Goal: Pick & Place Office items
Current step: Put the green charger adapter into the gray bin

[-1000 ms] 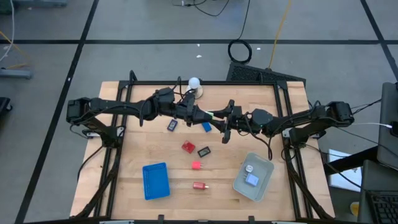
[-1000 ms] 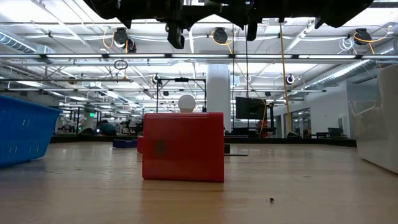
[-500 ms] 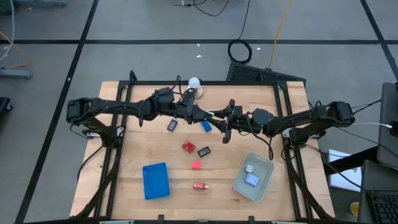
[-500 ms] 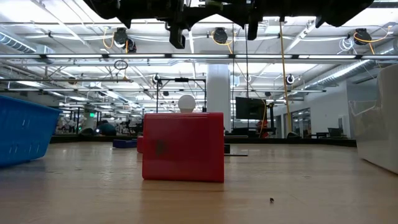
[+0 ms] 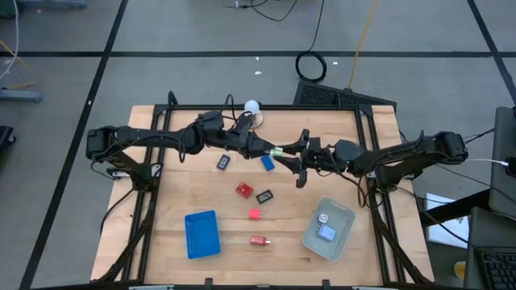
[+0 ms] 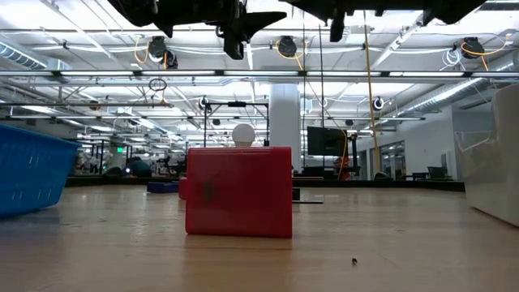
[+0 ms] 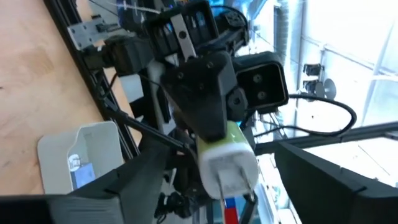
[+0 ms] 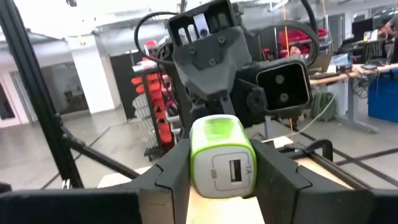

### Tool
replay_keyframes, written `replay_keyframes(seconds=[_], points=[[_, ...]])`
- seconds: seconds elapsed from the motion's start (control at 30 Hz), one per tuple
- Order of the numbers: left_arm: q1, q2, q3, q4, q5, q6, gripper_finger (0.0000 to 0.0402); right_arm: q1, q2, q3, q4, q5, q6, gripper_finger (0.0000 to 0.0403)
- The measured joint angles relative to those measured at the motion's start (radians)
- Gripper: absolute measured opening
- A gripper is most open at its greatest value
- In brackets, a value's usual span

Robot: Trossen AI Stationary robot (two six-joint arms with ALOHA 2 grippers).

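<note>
- High view: the two arms meet above the middle of the wooden table [image 5: 161,201], toward its far edge. The right gripper [image 5: 282,153] is clamped on a small green-and-white charger [image 5: 276,151]; the left gripper [image 5: 264,148] has its fingers spread on either side of it, not gripping.
- On the table below lie a blue block [image 5: 268,163], a black labelled piece [image 5: 223,162], a red block [image 5: 243,190], another black piece [image 5: 264,196], a pink block [image 5: 255,214] and a red piece [image 5: 259,240], all apart from one another.
- A flat blue tray [image 5: 201,234] sits near the front edge; a clear grey bin [image 5: 328,229] at the front right corner holds a light-blue block [image 5: 327,233] and a silvery bit [image 5: 322,217]. A white ball [image 5: 251,106] on a base stands at the far edge.
- Low view: the red piece [image 6: 238,191], boxy and smooth, fills the middle; the tray's ribbed wall [image 6: 28,174] is at the left, and both arms hang dark along the top.
- Left wrist view: the charger [image 7: 227,163], rounded and glossy, sticks out of the right gripper, with the left fingers [image 7: 140,180] wide of it.
- Right wrist view: the right fingers [image 8: 174,171] press both sides of the charger [image 8: 222,155], its port facing the camera.
</note>
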Motion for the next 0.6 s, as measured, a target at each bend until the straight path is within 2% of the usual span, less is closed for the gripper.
replay_keyframes(seconds=[0.27,0.6], points=[[0.019,0.0,0.0,-0.002,0.106,0.025,0.0349,0.014,-0.132,0.0,-0.199,0.0,0.001,0.0125],[0.029,0.0,0.0,-0.003,0.102,0.119,0.0351,0.068,-0.301,0.0,-0.416,-0.001,0.066,0.0125]])
